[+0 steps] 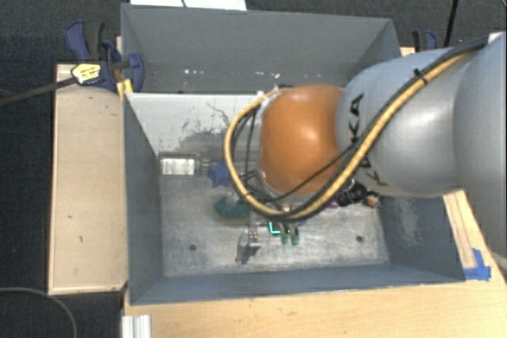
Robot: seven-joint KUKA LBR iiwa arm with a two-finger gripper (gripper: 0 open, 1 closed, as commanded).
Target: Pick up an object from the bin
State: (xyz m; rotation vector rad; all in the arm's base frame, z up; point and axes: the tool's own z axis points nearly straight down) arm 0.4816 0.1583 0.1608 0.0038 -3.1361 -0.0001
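Note:
My gripper [271, 232] hangs low over the bin floor, near the front middle, just under the arm's orange cover. A dark teal lump [230, 208] lies right beside it on its left, partly hidden by the cables. Further left, a small blue thing [218, 175] lies next to a clear bottle-like thing with a silvery end [178, 165]. I cannot make out anything held in the gripper.
The arm and its orange cover hide the bin's middle and right side. Bare grey floor shows at the front left and front right. The bin's sloping walls stand close on every side.

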